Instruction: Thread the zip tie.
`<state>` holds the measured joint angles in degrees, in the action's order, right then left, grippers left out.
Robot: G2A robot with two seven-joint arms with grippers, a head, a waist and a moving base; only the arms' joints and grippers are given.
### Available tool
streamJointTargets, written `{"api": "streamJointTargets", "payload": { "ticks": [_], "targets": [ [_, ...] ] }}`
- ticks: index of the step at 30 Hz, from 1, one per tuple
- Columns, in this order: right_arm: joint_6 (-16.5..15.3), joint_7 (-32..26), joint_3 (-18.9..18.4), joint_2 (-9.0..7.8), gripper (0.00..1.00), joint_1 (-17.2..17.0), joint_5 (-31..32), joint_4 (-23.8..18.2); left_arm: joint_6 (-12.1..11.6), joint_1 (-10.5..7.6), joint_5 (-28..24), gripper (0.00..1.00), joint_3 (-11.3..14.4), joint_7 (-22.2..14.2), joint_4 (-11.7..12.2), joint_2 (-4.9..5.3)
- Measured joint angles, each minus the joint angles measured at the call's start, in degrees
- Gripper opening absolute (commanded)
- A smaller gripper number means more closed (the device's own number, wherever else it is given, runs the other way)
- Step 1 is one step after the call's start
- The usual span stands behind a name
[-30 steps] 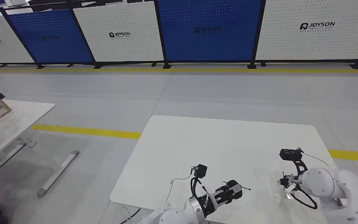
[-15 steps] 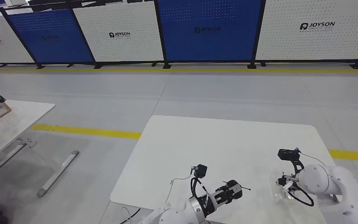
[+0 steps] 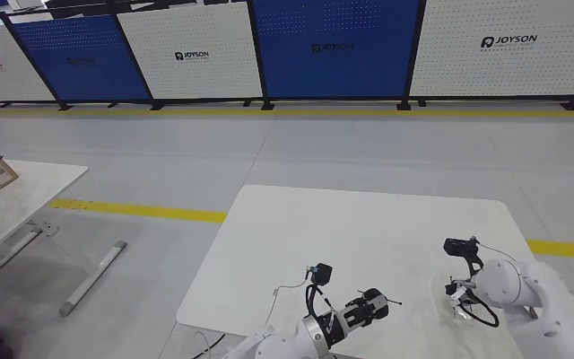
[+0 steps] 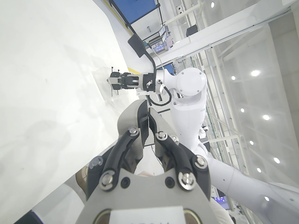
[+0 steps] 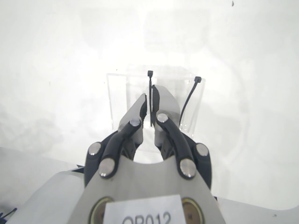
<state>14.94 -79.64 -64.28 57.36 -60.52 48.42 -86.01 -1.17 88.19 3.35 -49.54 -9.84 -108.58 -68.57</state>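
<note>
The left gripper (image 4: 146, 108) is seen with its fingers drawn together, pads all but touching, over the white table (image 3: 359, 224). Well ahead of it, in the left wrist view, the right gripper (image 4: 110, 83) is shown side-on at a clear holder (image 4: 100, 87). In the right wrist view, that gripper's fingers are set narrow around a black zip tie (image 5: 150, 73), which stands upright in the holder between them. A thin gap is seen on one side. A second zip tie (image 5: 189, 96) is leaned in the holder just beside the gripper. In the top view the ties are too small to be made out.
</note>
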Motion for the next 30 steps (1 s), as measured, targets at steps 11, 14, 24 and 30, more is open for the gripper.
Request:
{"api": "streamJointTargets", "payload": {
  "ticks": [11, 14, 24, 30],
  "targets": [
    [0.6, 0.0, -0.3, -0.56, 0.0, -0.4, -0.3, -1.3, 0.0, 0.0, 0.0, 0.0, 0.0, 0.0, 0.0, 0.0],
    [1.8, 0.0, -1.9, -1.02, 0.0, -2.2, 0.6, -4.3, 0.0, 0.0, 0.0, 0.0, 0.0, 0.0, 0.0, 0.0],
    [4.5, 9.3, -18.6, -2.62, 0.0, -18.8, -2.1, -22.3, 0.0, 0.0, 0.0, 0.0, 0.0, 0.0, 0.0, 0.0],
    [-0.9, 11.5, -23.8, -2.83, 0.0, -26.4, -8.2, -27.0, 0.0, 0.0, 0.0, 0.0, 0.0, 0.0, 0.0, 0.0]
  ]
}}
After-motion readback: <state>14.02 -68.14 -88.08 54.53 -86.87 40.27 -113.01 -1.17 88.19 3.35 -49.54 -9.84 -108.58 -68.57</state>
